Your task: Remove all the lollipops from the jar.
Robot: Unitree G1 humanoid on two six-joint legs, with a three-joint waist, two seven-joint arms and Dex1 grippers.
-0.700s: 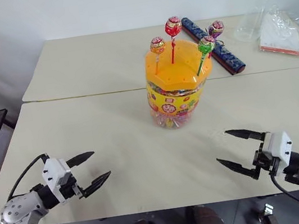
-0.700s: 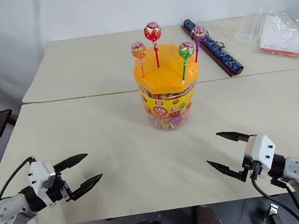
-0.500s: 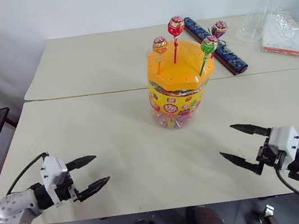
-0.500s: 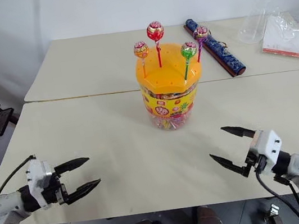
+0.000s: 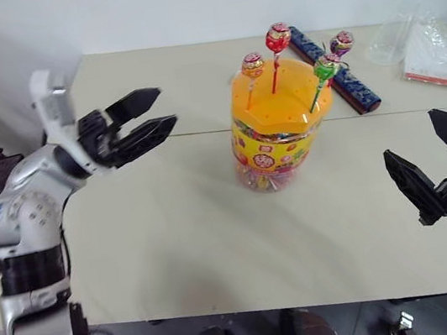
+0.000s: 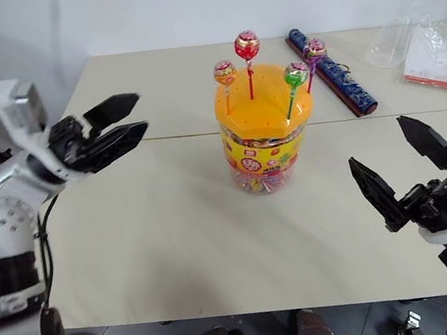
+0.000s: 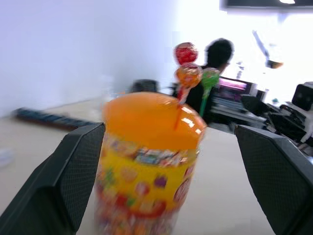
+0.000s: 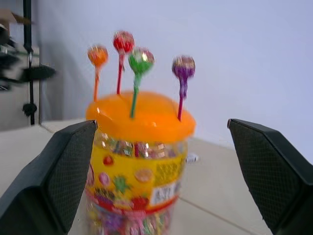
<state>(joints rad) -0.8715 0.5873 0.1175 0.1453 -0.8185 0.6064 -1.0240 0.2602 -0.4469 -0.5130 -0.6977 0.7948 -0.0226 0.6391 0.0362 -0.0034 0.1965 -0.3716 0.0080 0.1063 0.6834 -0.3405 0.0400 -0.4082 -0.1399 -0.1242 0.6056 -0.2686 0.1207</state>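
Here, the jar [image 5: 284, 128] stands upright on the table [image 5: 173, 226], four lollipops [image 5: 277, 37] sticking up from its lid; left gripper [image 5: 146, 118] and right gripper [image 5: 435, 159] flank it, wide open, empty.

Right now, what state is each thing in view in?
jar: upright on the table, orange lid on.
orange-gold lollipop: standing in the lid.
red lollipop: standing in the lid, tallest.
green lollipop: in the lid, tilted.
purple lollipop: in the lid.
left end effector: open, empty, raised beside the jar.
right end effector: open, empty.
blue tube: lying flat behind the jar.
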